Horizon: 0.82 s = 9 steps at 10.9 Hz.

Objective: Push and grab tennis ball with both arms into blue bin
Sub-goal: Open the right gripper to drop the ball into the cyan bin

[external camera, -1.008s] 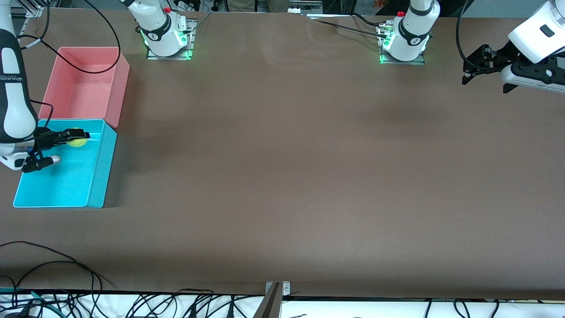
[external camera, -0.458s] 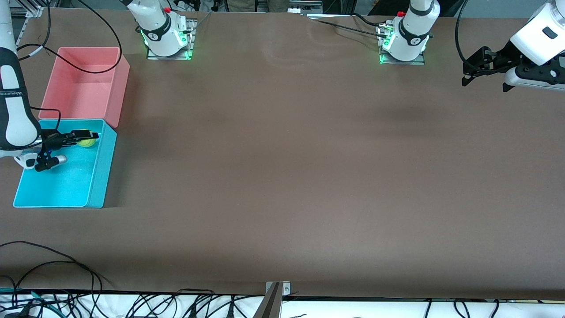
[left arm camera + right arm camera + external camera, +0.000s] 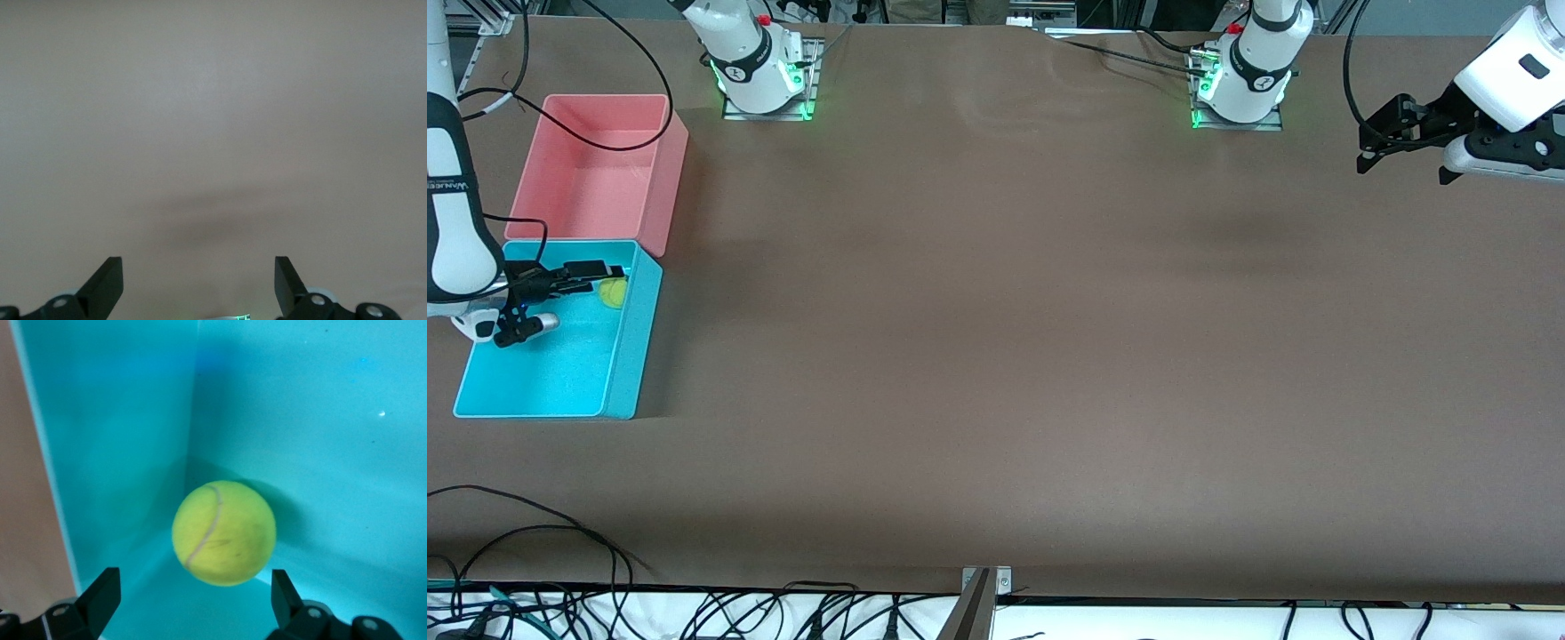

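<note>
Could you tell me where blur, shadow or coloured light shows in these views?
Right wrist view: the tennis ball looks slightly soft, with a shadow on the blue bin wall beside it. Left wrist view: one faint smudge of shadow on bare table. Front view: green glow at both arm bases.

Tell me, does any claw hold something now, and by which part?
Nothing is held. The right claw is open over the blue bin, the tennis ball free inside. The left claw is open, empty.

Your tennis ball [image 3: 223,533], yellow-green with a pale seam, sits free inside the blue bin [image 3: 630,356], in a corner, just past the right gripper's [image 3: 596,275] spread fingertips and touching neither.
</note>
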### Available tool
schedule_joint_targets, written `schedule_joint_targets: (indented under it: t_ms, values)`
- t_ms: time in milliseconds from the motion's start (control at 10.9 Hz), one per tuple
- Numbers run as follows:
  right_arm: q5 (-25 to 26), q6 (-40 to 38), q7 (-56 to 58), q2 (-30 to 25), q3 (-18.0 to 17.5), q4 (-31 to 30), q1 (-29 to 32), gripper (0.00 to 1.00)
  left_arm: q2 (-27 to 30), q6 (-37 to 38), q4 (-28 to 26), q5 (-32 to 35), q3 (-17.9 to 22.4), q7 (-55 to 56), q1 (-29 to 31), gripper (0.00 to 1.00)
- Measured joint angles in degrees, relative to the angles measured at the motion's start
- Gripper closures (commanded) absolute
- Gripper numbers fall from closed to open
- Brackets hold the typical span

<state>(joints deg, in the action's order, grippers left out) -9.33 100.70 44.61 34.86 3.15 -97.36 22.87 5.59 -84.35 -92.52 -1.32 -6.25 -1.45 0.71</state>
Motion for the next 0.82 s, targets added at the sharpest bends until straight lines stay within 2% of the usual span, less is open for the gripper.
schedule_joint_targets:
  t_ms: [367,825]
  values:
    - [0.9,-8.6,0.0,-1.5,-0.2,7.9,-0.3,0.00,0.0,0.0,0.0,0.0,0.0,0.0,0.0,0.00]
    - [9.0,-20.2,-8.9,-7.8,-0.8,17.9,-3.9,0.00,0.0,0.1,0.0,0.0,-0.6,0.1,-0.1,0.00]
